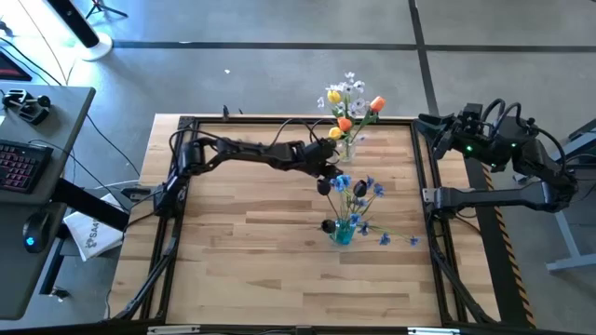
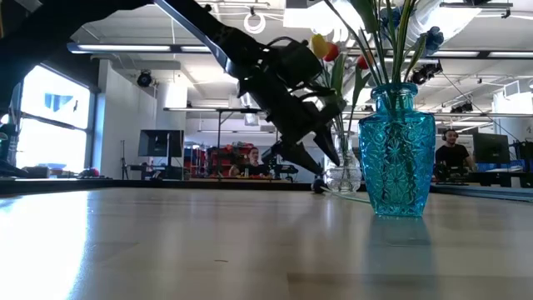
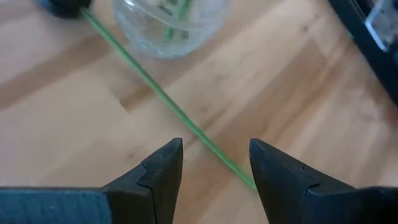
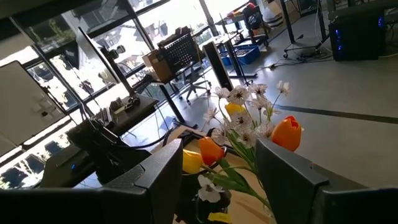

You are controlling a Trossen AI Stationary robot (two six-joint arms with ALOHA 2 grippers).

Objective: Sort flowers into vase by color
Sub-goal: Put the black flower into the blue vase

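My left gripper point(image 1: 331, 170) point(image 3: 214, 165) hangs open, pointing down, just above the table beside the clear glass vase point(image 1: 349, 146) point(image 3: 168, 25). A thin green stem point(image 3: 180, 118) lies flat on the wood; it runs from a dark bloom point(image 3: 62, 6) by the clear vase to the gap between my fingers, which do not touch it. The clear vase holds yellow, orange and white flowers point(image 4: 249, 124). The blue glass vase point(image 1: 343, 233) point(image 2: 397, 150) holds blue sprays and two dark purple tulips point(image 1: 328, 225). My right gripper point(image 4: 217, 168) waits open at the table's right edge.
The two vases stand close together right of the table's middle, the clear one near the far edge. Blue blossoms point(image 1: 396, 239) lean out low to the blue vase's right. The wooden top point(image 1: 251, 251) is bare to the left and near side. People sit in the room behind.
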